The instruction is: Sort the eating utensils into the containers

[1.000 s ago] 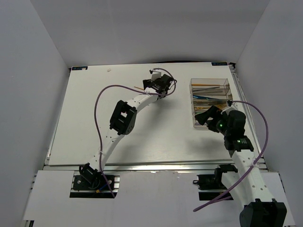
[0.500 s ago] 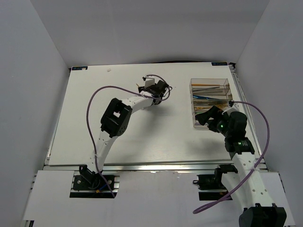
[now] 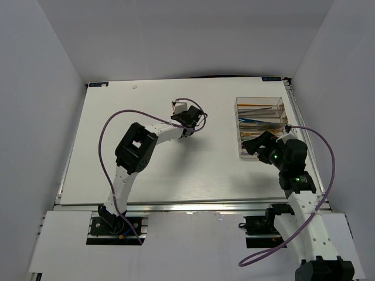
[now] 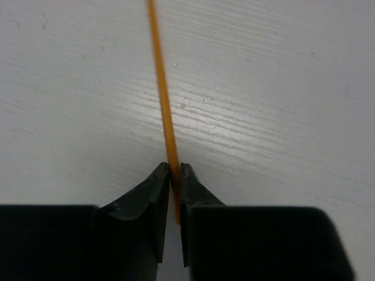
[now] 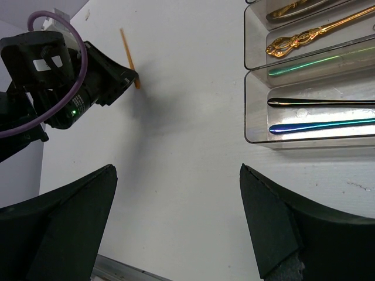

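Left gripper [image 4: 174,170] pinching orange chopstick [image 4: 163,93], left of clear tray [image 5: 258,139], right gripper [image 5: 177,172] spread wide, gold piece [image 5: 310,34], black piece [image 5: 328,102], blue piece [image 5: 322,124] inside tray

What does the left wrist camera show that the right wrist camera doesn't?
Left wrist only: a close look at the left claw pinching the orange chopstick. Right wrist only: the clear tray with a gold utensil and blue utensil, plus the wide-open right claw. Both: that chopstick on the white table, with the left claw on it.
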You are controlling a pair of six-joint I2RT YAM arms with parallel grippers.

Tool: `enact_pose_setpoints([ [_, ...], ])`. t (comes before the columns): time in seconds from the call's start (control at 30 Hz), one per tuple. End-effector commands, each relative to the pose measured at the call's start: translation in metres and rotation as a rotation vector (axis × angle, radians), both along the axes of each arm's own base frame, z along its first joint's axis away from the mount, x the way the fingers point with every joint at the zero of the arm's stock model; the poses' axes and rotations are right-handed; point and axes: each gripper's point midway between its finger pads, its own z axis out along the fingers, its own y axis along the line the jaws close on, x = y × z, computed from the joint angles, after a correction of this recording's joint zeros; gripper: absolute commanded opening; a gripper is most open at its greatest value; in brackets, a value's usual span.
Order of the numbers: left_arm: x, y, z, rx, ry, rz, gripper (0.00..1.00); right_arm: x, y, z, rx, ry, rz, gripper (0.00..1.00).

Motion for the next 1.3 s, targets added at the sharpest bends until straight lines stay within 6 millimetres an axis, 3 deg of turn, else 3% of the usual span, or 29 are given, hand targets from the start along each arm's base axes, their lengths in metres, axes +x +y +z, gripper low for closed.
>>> enact_pose_setpoints([
  [0.0, -0.042, 0.01, -0.038, 0.031, 0.186, -0.066, 0.19, 0.003, 0.004, 0.022, 0.003, -0.046, 0.021, 0.89],
  [0.03, -0.046, 0.012, -0.042, 0.034, 0.198, -0.067, 0.13, 0.005, 0.004, 0.021, 0.0, -0.039, 0.027, 0.89],
  [0.07, -0.047, 0.013, -0.044, 0.032, 0.204, -0.067, 0.01, 0.006, 0.006, 0.023, -0.002, -0.047, 0.042, 0.89],
  [0.1, -0.048, 0.014, -0.045, 0.029, 0.208, -0.069, 0.0, 0.007, 0.007, 0.024, -0.015, -0.057, 0.062, 0.89],
  [0.2, -0.057, 0.013, -0.047, 0.012, 0.228, -0.089, 0.0, 0.011, 0.02, 0.023, -0.025, -0.073, 0.165, 0.89],
  [0.27, -0.067, 0.011, -0.041, -0.025, 0.224, -0.115, 0.0, 0.013, 0.03, 0.015, -0.016, -0.032, 0.246, 0.89],
  [0.3, -0.071, 0.01, -0.037, -0.038, 0.215, -0.131, 0.0, 0.014, 0.035, 0.021, -0.015, -0.034, 0.287, 0.89],
  [0.33, -0.074, 0.008, -0.032, -0.061, 0.206, -0.147, 0.0, 0.017, 0.037, 0.014, -0.004, -0.003, 0.304, 0.89],
  [0.43, -0.091, -0.012, -0.012, -0.208, 0.159, -0.278, 0.0, 0.021, 0.051, 0.021, 0.066, -0.026, 0.369, 0.89],
  [0.47, -0.089, -0.032, 0.012, -0.312, 0.1, -0.351, 0.0, 0.023, 0.055, 0.025, 0.073, -0.041, 0.38, 0.89],
  [0.5, -0.102, -0.029, 0.005, -0.322, 0.12, -0.385, 0.0, 0.026, 0.063, 0.03, 0.072, -0.047, 0.395, 0.89],
  [0.57, -0.106, -0.042, 0.028, -0.393, 0.066, -0.446, 0.0, 0.031, 0.079, 0.028, 0.08, -0.021, 0.423, 0.89],
  [0.67, -0.119, -0.044, 0.035, -0.415, 0.049, -0.483, 0.0, 0.045, 0.097, 0.025, 0.102, 0.019, 0.423, 0.89],
  [0.8, -0.131, -0.049, 0.056, -0.459, 0.016, -0.531, 0.0, 0.063, 0.12, 0.009, 0.119, 0.082, 0.42, 0.86],
  [0.97, -0.143, -0.058, 0.07, -0.508, -0.002, -0.592, 0.0, 0.071, 0.148, 0.008, 0.142, 0.091, 0.406, 0.85],
  [1.27, -0.155, -0.079, 0.098, -0.595, -0.037, -0.672, 0.0, 0.085, 0.183, -0.032, 0.129, 0.189, 0.395, 0.84],
])
